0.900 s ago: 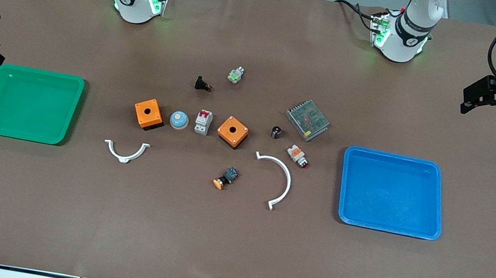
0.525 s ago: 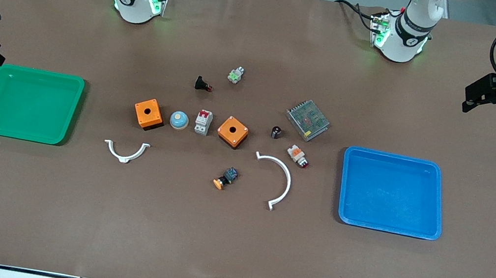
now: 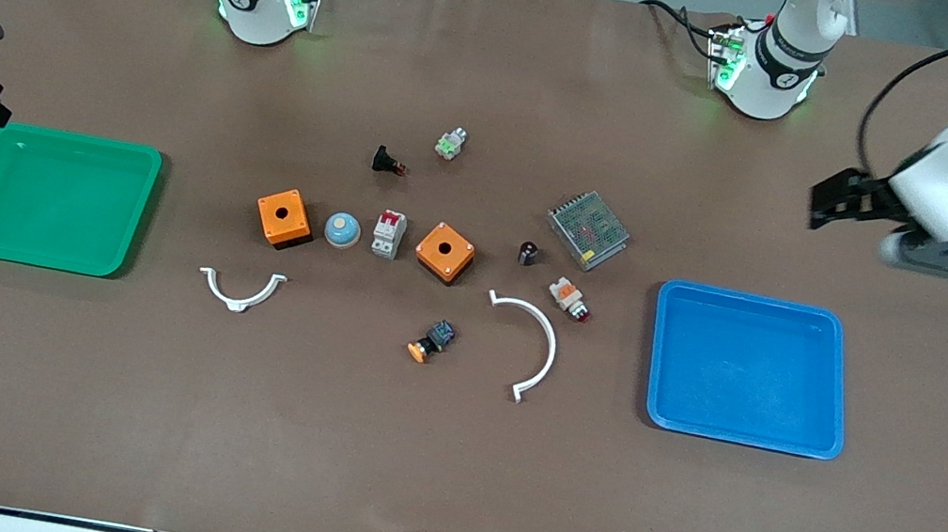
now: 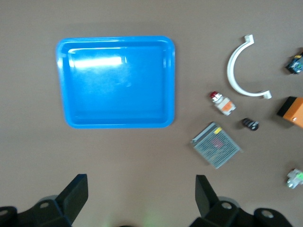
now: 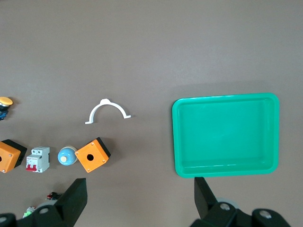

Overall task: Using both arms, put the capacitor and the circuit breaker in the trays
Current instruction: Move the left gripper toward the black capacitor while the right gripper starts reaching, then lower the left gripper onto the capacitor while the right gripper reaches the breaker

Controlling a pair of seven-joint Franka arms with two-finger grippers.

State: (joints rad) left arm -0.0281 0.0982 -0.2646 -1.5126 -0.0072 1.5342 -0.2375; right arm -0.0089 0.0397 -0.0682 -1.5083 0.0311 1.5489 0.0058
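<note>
Currently both grippers are hanging spread wide and empty: left gripper point(image 4: 137, 201) over bare table beside the blue tray point(image 3: 836, 381), right gripper point(image 5: 137, 201) beside the green tray point(image 3: 140, 213). Capacitor point(image 3: 529, 253) and circuit breaker point(image 3: 388, 234) are lying untouched mid-table.

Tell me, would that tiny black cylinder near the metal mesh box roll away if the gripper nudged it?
Probably not. The capacitor is a short round cylinder, and in the left wrist view it seems to stand on its end, so a nudge would more likely slide or tip it. It looks light and stiff, likely easy to lift. The open left gripper hangs above the table by the blue tray.
</note>
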